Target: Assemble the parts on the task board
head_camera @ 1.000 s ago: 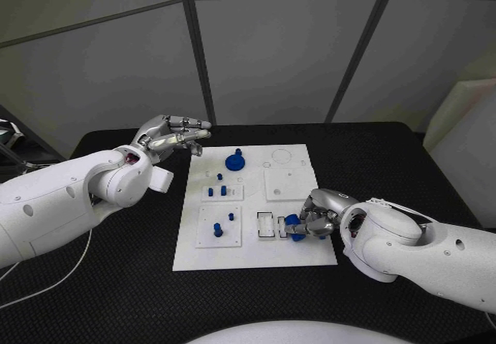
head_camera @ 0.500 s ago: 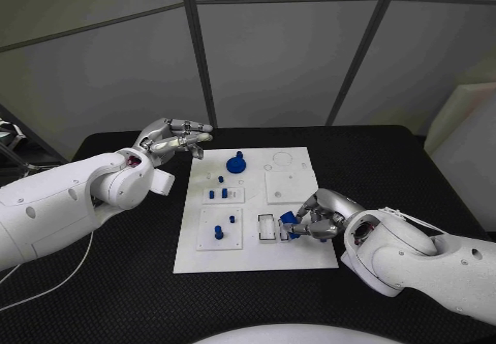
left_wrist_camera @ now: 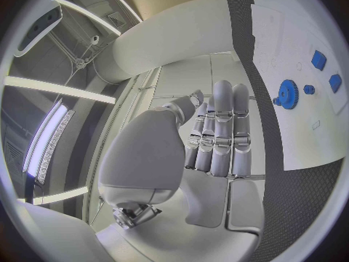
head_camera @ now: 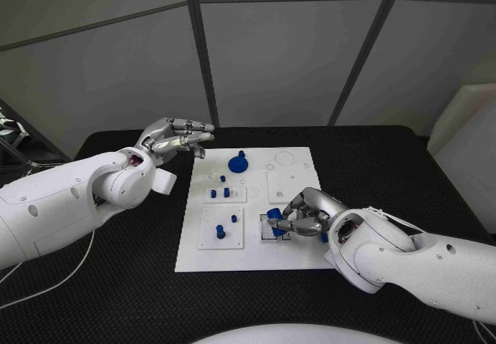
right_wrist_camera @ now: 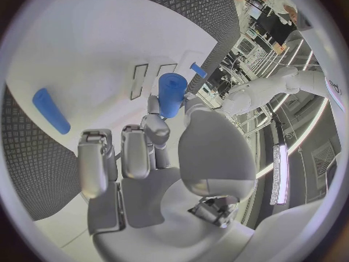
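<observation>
Silver left hand (head_camera: 175, 136) raised off the far left corner of the task board (head_camera: 248, 254), fingers curled loosely inward, clear of every part, holding nothing; same in the left wrist view, fingers (left_wrist_camera: 221, 131) laid side by side with no piece between them.

White board itself central on the black table (head_camera: 114, 287); moving rightward across it: a blue peg (head_camera: 219, 231) upright in the near-left square plate; small blue studs (head_camera: 219, 192) seated in the plate beyond it; a blue gear (head_camera: 239, 163) at the far end, also seen from the left wrist (left_wrist_camera: 287, 91); further right, a plain white plate (head_camera: 288, 185) with nothing visibly standing on it.

In front of that plain plate, the slotted fixture (head_camera: 271, 229) near the board's middle, right hand (head_camera: 299, 218) bent over it, pinching a blue cylinder (head_camera: 275, 215) between thumb and fingertip; right wrist view confirms the blue cylinder (right_wrist_camera: 173, 93) gripped at its near end, far end aimed toward two narrow slots (right_wrist_camera: 149, 81); a loose blue bar (right_wrist_camera: 51, 110) lying flat on the board well apart from them.

Probably the insertion step; best done with the piece held square to its seat, lowered slowly, grip eased only once seated; likely risk a tilted entry and jamming; whether the tip already touches the fixture cannot be told.
</observation>
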Controlling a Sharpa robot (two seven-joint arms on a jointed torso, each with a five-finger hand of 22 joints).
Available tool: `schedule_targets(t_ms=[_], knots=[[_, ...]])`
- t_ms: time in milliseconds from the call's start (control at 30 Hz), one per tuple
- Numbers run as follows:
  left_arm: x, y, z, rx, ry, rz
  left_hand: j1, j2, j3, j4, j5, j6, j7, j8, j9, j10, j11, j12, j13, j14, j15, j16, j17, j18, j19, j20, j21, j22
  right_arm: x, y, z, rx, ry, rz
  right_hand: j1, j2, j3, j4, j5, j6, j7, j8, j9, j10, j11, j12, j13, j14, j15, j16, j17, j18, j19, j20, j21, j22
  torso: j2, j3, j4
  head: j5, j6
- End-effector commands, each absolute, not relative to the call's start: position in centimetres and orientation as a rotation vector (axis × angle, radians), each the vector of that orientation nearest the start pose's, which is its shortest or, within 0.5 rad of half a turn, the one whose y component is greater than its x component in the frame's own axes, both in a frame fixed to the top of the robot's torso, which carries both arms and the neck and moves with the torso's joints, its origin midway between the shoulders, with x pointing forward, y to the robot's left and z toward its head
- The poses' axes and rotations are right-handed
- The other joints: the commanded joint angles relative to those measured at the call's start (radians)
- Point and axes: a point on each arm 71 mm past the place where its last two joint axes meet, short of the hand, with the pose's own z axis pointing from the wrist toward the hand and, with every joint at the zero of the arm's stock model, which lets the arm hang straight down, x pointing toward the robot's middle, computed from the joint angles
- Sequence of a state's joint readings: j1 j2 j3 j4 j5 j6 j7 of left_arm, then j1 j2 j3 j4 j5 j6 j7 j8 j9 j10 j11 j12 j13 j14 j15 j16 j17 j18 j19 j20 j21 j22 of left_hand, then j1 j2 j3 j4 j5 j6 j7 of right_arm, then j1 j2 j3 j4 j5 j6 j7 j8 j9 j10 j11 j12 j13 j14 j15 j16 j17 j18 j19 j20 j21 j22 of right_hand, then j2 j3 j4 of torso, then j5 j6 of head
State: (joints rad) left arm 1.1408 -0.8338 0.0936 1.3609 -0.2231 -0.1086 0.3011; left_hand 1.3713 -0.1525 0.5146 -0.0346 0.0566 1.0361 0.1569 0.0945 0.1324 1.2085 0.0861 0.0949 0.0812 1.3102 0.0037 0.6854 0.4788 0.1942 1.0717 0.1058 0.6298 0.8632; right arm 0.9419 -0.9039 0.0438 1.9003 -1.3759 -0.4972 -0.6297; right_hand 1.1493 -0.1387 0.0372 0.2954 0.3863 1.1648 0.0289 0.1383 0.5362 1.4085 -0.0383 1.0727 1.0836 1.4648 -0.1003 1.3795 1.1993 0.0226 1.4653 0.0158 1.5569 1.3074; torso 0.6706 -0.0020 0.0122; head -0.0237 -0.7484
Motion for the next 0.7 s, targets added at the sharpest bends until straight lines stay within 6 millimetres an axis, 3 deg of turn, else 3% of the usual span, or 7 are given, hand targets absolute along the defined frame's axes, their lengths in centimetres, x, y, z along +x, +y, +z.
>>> schedule_targets(t_ms=[33,500,567,600,667,700], knots=[[51.8,24.3,-17.2,-0.941,1.510,-1.543,-0.005,0.006,-0.008,-0.001,-0.004,0.005,0.005,-0.003,0.001,0.001,0.004,0.004,0.002,-0.008,0.000,-0.006,-0.001,-0.012,-0.004,0.002,-0.007,-0.002,38.1,-15.5,-23.9,0.325,1.973,0.554,-0.031,-0.003,-0.008,0.000,-0.017,0.013,-0.002,0.000,0.006,-0.002,-0.006,-0.007,-0.002,0.038,-0.007,-0.003,-0.003,-0.017,0.095,-0.009,-0.003,0.243,0.001,-0.0004,0.0006,0.003,-0.001],[51.8,24.2,-17.2,-0.940,1.513,-1.546,-0.005,0.006,-0.008,-0.001,-0.004,0.005,0.005,-0.003,0.001,0.001,0.004,0.004,0.002,-0.008,0.000,-0.006,-0.001,-0.012,-0.004,0.002,-0.007,-0.002,38.9,-14.4,-24.5,0.291,1.989,0.492,-0.085,-0.012,-0.013,0.000,-0.036,0.056,-0.016,0.012,0.042,0.003,-0.017,-0.015,0.002,0.040,-0.015,0.002,0.007,-0.018,0.096,-0.017,0.000,0.246,-0.001,0.0008,-0.0013,0.007,-0.006],[51.8,24.2,-17.2,-0.941,1.513,-1.545,-0.005,0.006,-0.008,-0.001,-0.004,0.005,0.005,-0.003,0.001,0.001,0.004,0.004,0.002,-0.008,0.000,-0.006,-0.001,-0.012,-0.004,0.002,-0.007,-0.002,39.0,-14.4,-24.5,0.289,1.982,0.485,-0.122,-0.015,-0.024,-0.005,-0.165,0.061,-0.018,0.013,0.055,0.003,-0.019,-0.020,0.002,0.039,-0.017,0.000,0.006,-0.017,0.095,-0.020,-0.001,0.245,-0.001,0.0007,-0.0014,0.007,-0.006],[51.8,24.2,-17.2,-0.941,1.513,-1.545,-0.005,0.006,-0.008,-0.001,-0.004,0.005,0.005,-0.003,0.001,0.001,0.004,0.004,0.002,-0.008,0.000,-0.006,-0.001,-0.012,-0.004,0.002,-0.007,-0.002,39.0,-14.4,-24.5,0.288,1.975,0.479,-0.151,-0.026,-0.033,0.000,-0.256,0.060,-0.017,0.012,0.063,0.003,-0.020,-0.025,0.001,0.038,-0.016,-0.001,0.005,-0.017,0.095,-0.022,-0.002,0.244,-0.001,0.0007,-0.0014,0.007,-0.006],[51.8,24.2,-17.2,-0.941,1.514,-1.545,-0.005,0.006,-0.008,-0.001,-0.004,0.005,0.005,-0.003,0.001,0.001,0.004,0.004,0.002,-0.008,0.000,-0.006,-0.001,-0.012,-0.004,0.002,-0.007,-0.002,39.1,-14.4,-24.5,0.288,1.970,0.477,-0.179,-0.041,-0.043,0.003,-0.323,0.061,-0.017,0.011,0.070,0.003,-0.018,-0.028,0.000,0.038,-0.017,-0.001,0.005,-0.017,0.094,-0.021,-0.003,0.243,-0.001,0.0009,-0.0015,0.007,-0.005],[51.8,24.2,-17.2,-0.941,1.514,-1.545,-0.005,0.006,-0.008,-0.001,-0.004,0.005,0.005,-0.003,0.001,0.001,0.004,0.004,0.002,-0.008,0.000,-0.006,-0.001,-0.012,-0.004,0.002,-0.007,-0.002,39.1,-14.4,-24.5,0.288,1.966,0.477,-0.195,-0.050,-0.050,0.003,-0.334,0.062,-0.017,0.011,0.074,0.003,-0.018,-0.030,0.000,0.038,-0.018,-0.001,0.005,-0.017,0.094,-0.021,-0.003,0.243,-0.001,0.0010,-0.0018,0.007,-0.005]])
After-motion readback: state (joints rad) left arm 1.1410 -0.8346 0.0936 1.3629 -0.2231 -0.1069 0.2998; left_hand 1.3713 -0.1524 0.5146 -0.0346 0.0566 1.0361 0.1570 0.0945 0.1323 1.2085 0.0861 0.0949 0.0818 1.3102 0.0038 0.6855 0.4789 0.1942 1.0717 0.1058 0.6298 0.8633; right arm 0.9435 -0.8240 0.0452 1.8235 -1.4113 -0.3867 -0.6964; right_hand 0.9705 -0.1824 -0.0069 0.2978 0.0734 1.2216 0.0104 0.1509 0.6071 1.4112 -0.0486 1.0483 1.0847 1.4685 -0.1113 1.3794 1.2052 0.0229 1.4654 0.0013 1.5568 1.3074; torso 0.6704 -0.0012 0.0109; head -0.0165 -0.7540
